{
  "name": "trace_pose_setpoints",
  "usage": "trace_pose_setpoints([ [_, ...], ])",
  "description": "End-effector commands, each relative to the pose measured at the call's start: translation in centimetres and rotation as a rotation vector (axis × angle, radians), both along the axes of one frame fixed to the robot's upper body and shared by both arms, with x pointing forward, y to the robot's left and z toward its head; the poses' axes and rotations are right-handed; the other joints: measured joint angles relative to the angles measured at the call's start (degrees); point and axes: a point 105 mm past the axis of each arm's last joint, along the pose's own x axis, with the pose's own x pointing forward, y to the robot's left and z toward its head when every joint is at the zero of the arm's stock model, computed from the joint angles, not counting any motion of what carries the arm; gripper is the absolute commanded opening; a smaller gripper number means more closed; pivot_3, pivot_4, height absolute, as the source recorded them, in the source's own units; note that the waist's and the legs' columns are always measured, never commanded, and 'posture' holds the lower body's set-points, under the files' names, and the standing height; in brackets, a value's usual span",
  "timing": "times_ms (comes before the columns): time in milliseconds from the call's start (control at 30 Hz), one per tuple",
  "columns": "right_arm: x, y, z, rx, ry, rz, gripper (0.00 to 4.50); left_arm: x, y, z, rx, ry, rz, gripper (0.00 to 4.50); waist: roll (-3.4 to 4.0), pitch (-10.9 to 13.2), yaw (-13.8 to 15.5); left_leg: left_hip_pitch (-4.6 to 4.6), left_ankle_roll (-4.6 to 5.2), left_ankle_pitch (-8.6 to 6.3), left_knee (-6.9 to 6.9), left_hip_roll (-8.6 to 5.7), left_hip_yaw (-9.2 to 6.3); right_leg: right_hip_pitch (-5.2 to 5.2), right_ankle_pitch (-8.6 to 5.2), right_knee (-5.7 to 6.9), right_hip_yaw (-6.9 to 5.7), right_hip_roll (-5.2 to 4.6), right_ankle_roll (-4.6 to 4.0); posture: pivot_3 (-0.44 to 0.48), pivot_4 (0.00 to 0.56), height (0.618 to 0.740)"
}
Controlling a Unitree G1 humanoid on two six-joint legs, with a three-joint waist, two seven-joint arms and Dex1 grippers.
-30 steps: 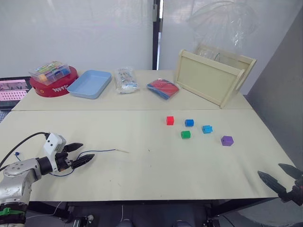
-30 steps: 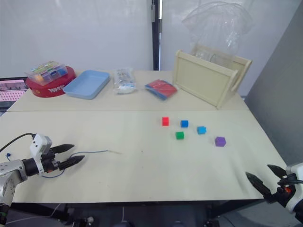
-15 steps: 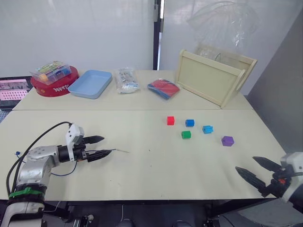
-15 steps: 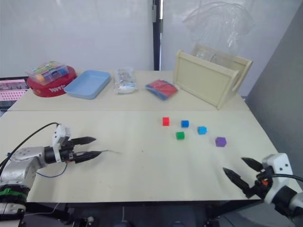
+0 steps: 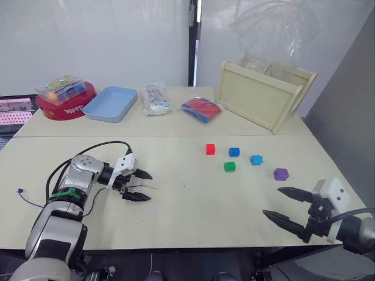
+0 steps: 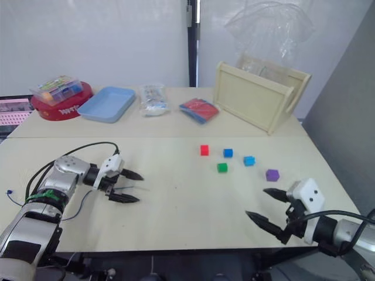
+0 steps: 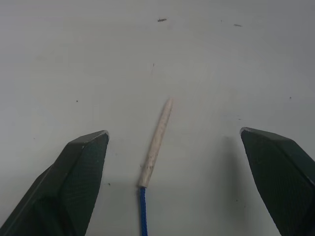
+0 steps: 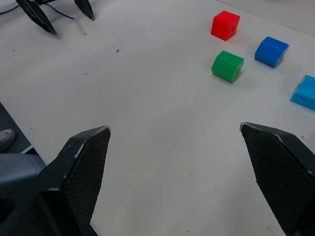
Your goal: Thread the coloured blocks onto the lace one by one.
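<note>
1. Left gripper spread wide above the table, jaws either side of the lace tip, nothing gripped yet
2. Pale stiff tip lying flat on the table between the two left fingers, pointing away from the wrist; dark blue cord trailing back from it under the arm toward the table's left edge
3. Right gripper also spread wide and empty, hovering near the front right edge, well apart from the beads
4. Five blocks loose on the right half of the table: red cube, blue block, cyan block, green block, purple hexagonal block; none threaded
5. Step in hand, by judgement: picking up the lace at its tip
6. To do well: lower straight down with the tip centred between the jaws, close on the pale stiff part close to where it meets the blue cord, leaving most of the point free for a bead hole
7. Risk: thin tip flat on the surface may roll or slip out under the jaws; closing slowly and squarely should help
8. Afterwards, red cube or green block likely easiest for the right gripper, being nearest the lace
</note>
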Motion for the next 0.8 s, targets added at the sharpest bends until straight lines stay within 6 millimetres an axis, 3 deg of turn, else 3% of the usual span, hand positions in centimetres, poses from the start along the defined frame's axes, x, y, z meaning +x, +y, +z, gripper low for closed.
trace_pose_setpoints([
  [33, -0.3, 0.4, 0.9, 0.001, -0.043, -0.007, 4.46, -0.7, 1.2, -1.5, 0.073, 0.067, 0.014, 4.50, 0.00, 0.0, -0.1, 0.03, 0.00, 0.00, 0.00, 0.00, 0.00, 0.02, 0.00, 0.00, 0.00, 0.00, 0.00, 0.000, 0.150, 0.740],
  [133, -0.4, 0.0, 1.0, 0.002, -0.051, -0.034, 4.46, -1.1, 2.1, -2.2, 0.124, 0.090, 0.017, 4.50, 0.01, 0.0, -0.2, 0.16, 0.00, 0.00, 0.00, 0.01, 0.00, 0.16, -0.01, 0.01, 0.00, 0.00, 0.01, 0.000, 0.150, 0.740],
  [167, -0.4, -0.2, 1.0, -0.002, -0.055, -0.044, 4.49, -1.3, 2.4, -2.4, 0.134, 0.099, 0.023, 4.24, 0.01, 0.0, -0.2, 0.18, 0.00, 0.00, 0.01, 0.01, 0.00, 0.19, -0.01, 0.00, 0.00, 0.01, 0.01, 0.000, 0.150, 0.740],
  [333, -0.1, -0.5, 1.3, -0.003, -0.076, -0.059, 4.50, -1.7, 3.3, -2.8, 0.174, 0.122, 0.029, 2.69, 0.02, 0.0, -0.5, 0.50, 0.12, -0.07, -0.06, 0.03, 0.00, 0.46, -0.02, -0.03, 0.02, 0.04, 0.03, 0.000, 0.150, 0.740],
  [600, 0.1, -0.5, 1.6, 0.004, -0.095, -0.064, 4.50, -1.9, 2.8, -3.3, 0.185, 0.113, -0.008, 0.05, 0.03, 0.0, -0.3, 0.50, 0.12, -0.07, -0.05, 0.02, 0.01, 0.49, -0.02, -0.06, 0.02, 0.02, 0.03, 0.000, 0.150, 0.740],
  [800, 0.2, -0.7, 1.3, 0.005, -0.094, -0.081, 4.50, -1.2, 1.0, -2.7, 0.100, 0.102, -0.007, 0.05, 0.14, -0.1, 0.1, 0.50, 0.12, -0.07, -0.02, -0.01, 0.01, 0.57, -0.04, -0.12, 0.02, -0.01, 0.06, 0.000, 0.150, 0.740],
])
